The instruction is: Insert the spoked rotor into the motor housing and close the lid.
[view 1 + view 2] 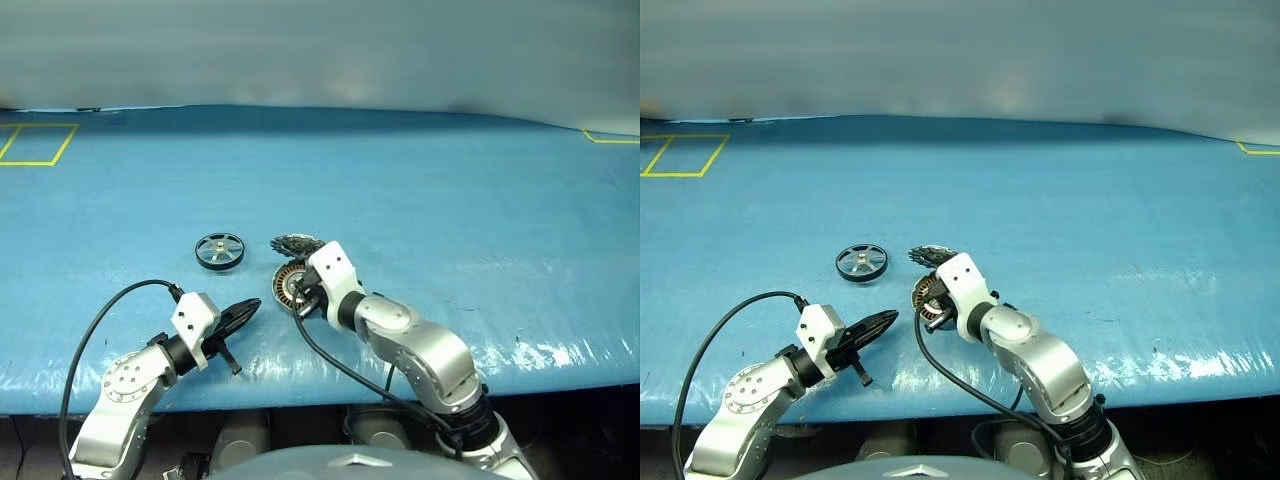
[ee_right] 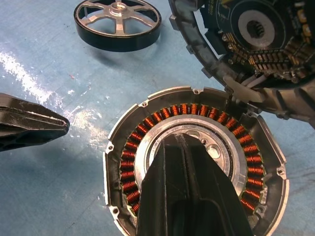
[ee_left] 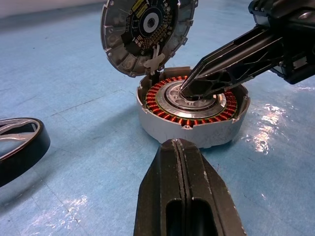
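The housing (image 2: 197, 162) sits open on the blue table (image 1: 450, 200), near its front edge. In the head views the right arm covers most of it, and only part of the copper windings shows. The lid (image 3: 145, 34) stands tilted up at the housing's far edge, its patterned inside showing; the right wrist view cuts off its far part.

The right gripper (image 3: 189, 91) is closed, holding nothing, its tips down in the silver centre of the housing. The left gripper (image 1: 240, 312) is closed and empty, poised just beside the housing on its left.

The rotor (image 1: 220, 251) lies flat to the left of the housing, apart from both grippers. Bare table lies behind and to both sides.
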Controlling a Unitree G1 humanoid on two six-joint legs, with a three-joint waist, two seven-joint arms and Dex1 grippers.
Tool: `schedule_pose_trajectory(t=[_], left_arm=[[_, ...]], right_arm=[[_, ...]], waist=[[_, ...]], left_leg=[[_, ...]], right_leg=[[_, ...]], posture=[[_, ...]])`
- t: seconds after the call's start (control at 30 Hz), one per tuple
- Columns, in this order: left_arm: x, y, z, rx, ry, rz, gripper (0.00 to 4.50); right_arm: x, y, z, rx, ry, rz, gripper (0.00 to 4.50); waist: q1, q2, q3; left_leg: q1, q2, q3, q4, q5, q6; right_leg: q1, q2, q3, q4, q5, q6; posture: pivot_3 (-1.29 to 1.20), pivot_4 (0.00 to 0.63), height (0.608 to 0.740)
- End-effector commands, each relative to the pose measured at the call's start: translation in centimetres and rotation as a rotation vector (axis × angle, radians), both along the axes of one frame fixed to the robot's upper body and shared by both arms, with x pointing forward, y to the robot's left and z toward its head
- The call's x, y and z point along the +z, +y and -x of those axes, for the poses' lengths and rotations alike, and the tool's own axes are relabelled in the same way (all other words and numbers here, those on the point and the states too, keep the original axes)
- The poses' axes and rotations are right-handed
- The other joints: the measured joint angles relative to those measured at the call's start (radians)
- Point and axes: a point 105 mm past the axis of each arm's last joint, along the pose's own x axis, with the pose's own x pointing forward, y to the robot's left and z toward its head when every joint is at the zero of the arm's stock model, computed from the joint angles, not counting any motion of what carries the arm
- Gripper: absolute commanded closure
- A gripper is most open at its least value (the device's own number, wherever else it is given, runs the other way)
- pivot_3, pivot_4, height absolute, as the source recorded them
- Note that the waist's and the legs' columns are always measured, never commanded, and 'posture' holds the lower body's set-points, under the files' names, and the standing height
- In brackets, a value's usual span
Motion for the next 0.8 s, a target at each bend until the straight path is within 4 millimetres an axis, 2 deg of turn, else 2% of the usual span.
schedule_pose_trajectory(t=[0.03,0.6,0.8], left_arm=[[0.6,-0.3,0.0,-0.015,-0.026,0.001,4.50],[0.7,-0.5,0.0,-0.026,-0.022,-0.003,4.50],[0.8,-0.5,0.0,-0.028,-0.021,-0.006,4.50]], right_arm=[[1.3,0.5,0.0,0.019,-0.047,-0.029,4.48],[-0.6,-0.3,-0.4,-0.019,-0.001,0.027,4.48],[-0.2,-0.2,-0.3,-0.017,-0.003,0.014,4.48]], waist=[[0.000,0.000,0.000],[-0.001,0.000,0.000],[-0.003,0.000,0.000]], left_leg=[[0.000,0.000,0.000,0.000,0.000,0.000],[0.000,0.000,0.000,-0.001,0.000,0.000],[0.000,0.000,0.000,-0.001,0.000,0.000]], right_leg=[[0.000,0.000,0.000,0.000,0.000,0.000],[0.000,0.000,0.000,0.000,0.000,0.000],[0.000,0.000,0.000,0.000,0.000,0.000]], posture=[[0.00,0.150,0.740],[0.00,0.150,0.740],[0.00,0.150,0.740]])
